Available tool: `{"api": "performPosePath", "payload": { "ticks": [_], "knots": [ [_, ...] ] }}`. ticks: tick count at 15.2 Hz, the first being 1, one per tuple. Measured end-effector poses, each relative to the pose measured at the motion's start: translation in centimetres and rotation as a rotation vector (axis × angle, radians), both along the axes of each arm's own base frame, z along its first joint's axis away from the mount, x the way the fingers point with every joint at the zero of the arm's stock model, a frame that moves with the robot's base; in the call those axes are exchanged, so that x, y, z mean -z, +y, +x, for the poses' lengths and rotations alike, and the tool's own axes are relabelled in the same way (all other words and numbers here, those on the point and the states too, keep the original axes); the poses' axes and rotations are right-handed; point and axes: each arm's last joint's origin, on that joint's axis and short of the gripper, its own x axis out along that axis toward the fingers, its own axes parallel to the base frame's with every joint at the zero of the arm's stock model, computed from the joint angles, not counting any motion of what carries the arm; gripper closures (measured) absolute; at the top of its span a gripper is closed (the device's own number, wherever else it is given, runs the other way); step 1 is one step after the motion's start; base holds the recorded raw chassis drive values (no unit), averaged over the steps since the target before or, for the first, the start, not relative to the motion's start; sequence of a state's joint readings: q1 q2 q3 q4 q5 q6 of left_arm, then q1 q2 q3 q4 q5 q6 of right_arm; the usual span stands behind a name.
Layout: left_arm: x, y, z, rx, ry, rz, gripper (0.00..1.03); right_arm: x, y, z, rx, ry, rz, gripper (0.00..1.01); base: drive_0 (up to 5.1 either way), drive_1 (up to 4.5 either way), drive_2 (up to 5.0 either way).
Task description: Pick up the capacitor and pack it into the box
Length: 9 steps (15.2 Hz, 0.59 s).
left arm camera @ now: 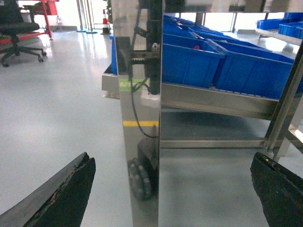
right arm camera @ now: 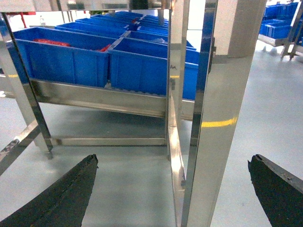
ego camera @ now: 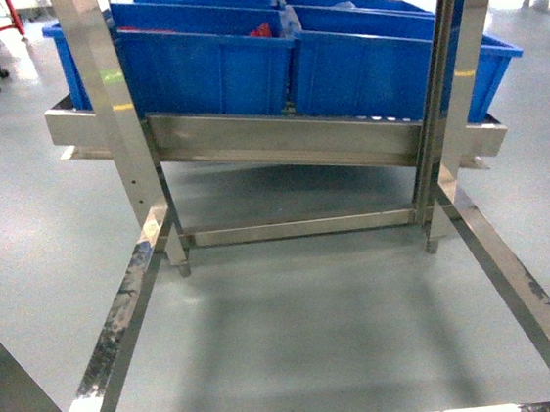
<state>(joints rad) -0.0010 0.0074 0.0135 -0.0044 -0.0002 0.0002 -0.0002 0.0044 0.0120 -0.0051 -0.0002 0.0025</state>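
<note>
1. Left gripper point(left arm camera: 173, 189): spread wide, black fingers point(left arm camera: 61, 194) at the lower corners of the left wrist view, nothing between them.
2. Right gripper point(right arm camera: 173, 189): likewise spread, holding nothing.
3. Directly ahead of each gripper, a polished steel post point(left arm camera: 139, 118) of the rack point(ego camera: 279, 147).
4. Beyond and above both grippers, rows of blue bins point(ego camera: 207, 70) on the rack's tilted shelf; red contents point(right arm camera: 47, 42) in some.
5. Below, grey floor point(ego camera: 308, 330).
6. Pink box and capacitor: visible in no view.

bins point(ego camera: 207, 70) side by side on rack point(ego camera: 279, 147)
</note>
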Motion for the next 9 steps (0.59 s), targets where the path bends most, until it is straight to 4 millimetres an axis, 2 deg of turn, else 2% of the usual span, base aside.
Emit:
{"api": "performPosePath", "payload": {
  "ticks": [9],
  "knots": [
    [0.00, 0.00, 0.00, 0.000, 0.000, 0.000, 0.05, 0.00, 0.00, 0.00, 0.000, 0.000, 0.000, 0.03, 0.0, 0.00, 0.0]
  ]
}}
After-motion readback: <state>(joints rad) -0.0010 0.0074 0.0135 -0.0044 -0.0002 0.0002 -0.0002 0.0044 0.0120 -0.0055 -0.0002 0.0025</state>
